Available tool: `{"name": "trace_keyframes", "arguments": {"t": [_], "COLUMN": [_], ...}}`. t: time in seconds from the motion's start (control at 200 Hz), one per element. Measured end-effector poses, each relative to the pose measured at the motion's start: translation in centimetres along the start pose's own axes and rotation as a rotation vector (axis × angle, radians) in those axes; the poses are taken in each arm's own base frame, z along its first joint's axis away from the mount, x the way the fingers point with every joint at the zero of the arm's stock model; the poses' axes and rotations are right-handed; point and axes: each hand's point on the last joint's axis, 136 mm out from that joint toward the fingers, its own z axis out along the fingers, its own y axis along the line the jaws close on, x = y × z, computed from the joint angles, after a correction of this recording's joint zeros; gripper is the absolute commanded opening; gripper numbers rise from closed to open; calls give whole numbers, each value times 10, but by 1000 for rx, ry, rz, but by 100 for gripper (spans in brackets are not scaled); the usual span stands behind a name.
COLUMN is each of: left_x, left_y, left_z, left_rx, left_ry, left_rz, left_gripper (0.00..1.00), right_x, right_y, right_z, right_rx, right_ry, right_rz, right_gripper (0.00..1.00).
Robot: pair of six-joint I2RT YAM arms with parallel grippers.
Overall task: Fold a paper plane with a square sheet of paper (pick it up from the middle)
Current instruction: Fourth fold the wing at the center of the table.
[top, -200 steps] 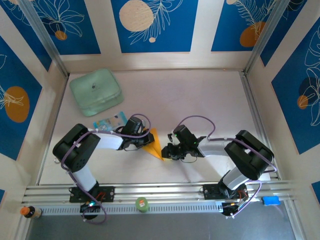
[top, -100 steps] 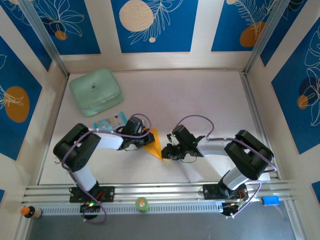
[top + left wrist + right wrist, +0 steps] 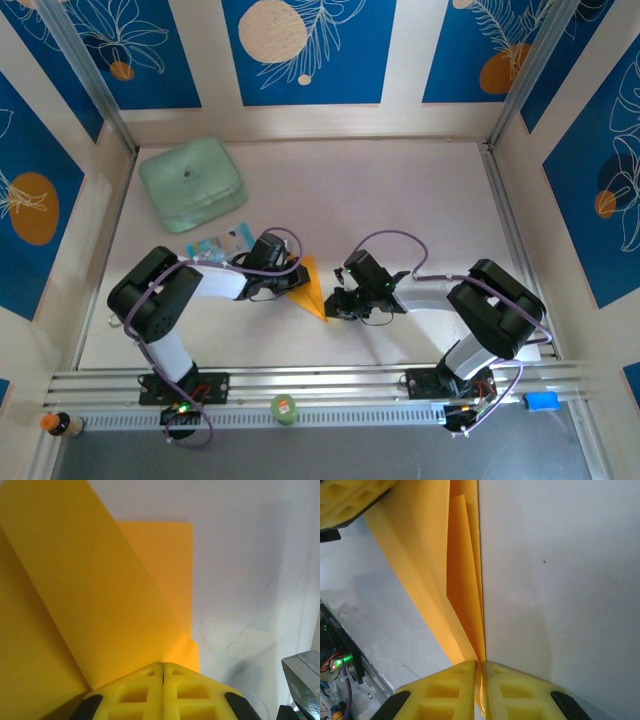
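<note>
We are holding the folded sheet of paper (image 3: 312, 290) between our 2 grippers. The left gripper (image 3: 163, 666) is pressing shut on 1 edge. The right gripper (image 3: 480, 664) is pinching the creased edge between its fingertips, probably to keep the layers together for the next fold.

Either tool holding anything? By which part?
Both hold the folded paper: left tool pinches its left edge, right tool the narrow near end.

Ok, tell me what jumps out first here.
The folded orange paper sits at the near middle of the table, pinched from both sides by the left gripper and the right gripper. Next, the mint-green box at the far left corner.
</note>
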Motion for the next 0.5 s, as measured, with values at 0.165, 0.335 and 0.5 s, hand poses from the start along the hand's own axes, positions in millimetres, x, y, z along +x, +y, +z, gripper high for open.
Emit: {"name": "trace_keyframes", "arguments": {"t": [0.165, 0.335, 0.5], "left_x": [0, 0, 0], "left_y": [0, 0, 0], "left_z": [0, 0, 0], "left_rx": [0, 0, 0], "left_ry": [0, 0, 0], "left_rz": [0, 0, 0], "left_gripper": [2, 2, 1], "right_x": [0, -1, -12], "right_y": [0, 4, 16], "right_z": [0, -4, -20], "right_rx": [2, -6, -48], "right_ry": [2, -6, -56], "right_rz": [1, -5, -12], "right_gripper": [13, 19, 18]}}
